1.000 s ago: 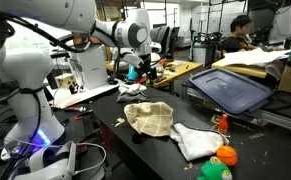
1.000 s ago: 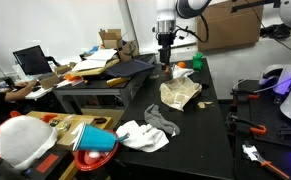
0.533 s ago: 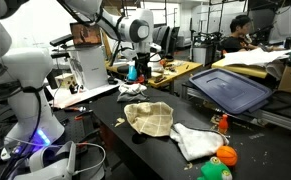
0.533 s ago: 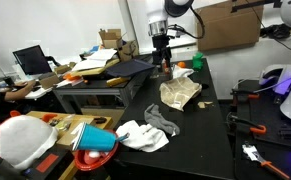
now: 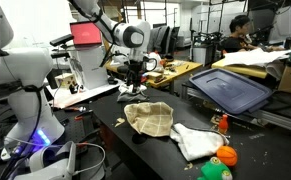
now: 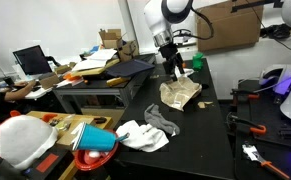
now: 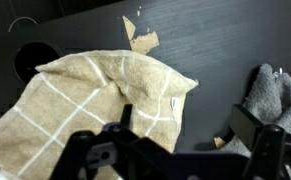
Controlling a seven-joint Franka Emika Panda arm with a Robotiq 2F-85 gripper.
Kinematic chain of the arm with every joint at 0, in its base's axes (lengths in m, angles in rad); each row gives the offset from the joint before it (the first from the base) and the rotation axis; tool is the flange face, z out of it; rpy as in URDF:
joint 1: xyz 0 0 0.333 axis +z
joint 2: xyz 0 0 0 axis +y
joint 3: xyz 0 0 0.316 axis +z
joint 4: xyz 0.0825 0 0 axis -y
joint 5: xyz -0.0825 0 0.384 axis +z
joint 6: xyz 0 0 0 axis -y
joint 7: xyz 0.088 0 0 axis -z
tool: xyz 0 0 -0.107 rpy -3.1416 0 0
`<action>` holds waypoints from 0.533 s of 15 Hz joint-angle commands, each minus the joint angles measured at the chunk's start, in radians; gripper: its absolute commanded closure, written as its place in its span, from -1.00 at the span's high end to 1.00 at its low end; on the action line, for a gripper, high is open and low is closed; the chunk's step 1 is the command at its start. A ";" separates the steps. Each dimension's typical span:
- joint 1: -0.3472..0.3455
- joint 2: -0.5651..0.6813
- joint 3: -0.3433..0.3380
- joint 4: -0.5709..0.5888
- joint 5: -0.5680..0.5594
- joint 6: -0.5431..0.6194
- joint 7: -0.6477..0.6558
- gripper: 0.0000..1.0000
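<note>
My gripper (image 5: 135,86) hangs open and empty well above the black table, at the far edge of a crumpled tan cloth with white grid lines (image 5: 150,117). In one exterior view the gripper (image 6: 175,72) stands over that edge of the cloth (image 6: 180,95) without touching it. In the wrist view the tan cloth (image 7: 95,100) fills the left and middle, and my open jaws (image 7: 190,132) straddle its right edge and bare table. A grey-white cloth (image 7: 275,95) lies to the right of the jaws.
The grey-white cloth (image 5: 195,140) (image 6: 143,133) lies beside the tan one. A dark tray (image 5: 230,88) sits on a stand nearby. An orange ball and a green frog toy lie at the table's corner. A tan scrap (image 7: 140,38) and a black round object (image 7: 35,58) lie on the table.
The arm has swung and lowered the gripper from the back of the table toward the tan cloth. The cloths have not moved.
</note>
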 commanded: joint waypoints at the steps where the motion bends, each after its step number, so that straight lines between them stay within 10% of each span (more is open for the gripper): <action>1: 0.070 0.121 -0.090 -0.055 0.009 0.016 -0.012 0.35; 8: 0.109 0.151 -0.171 -0.137 -0.199 0.098 0.091 -0.76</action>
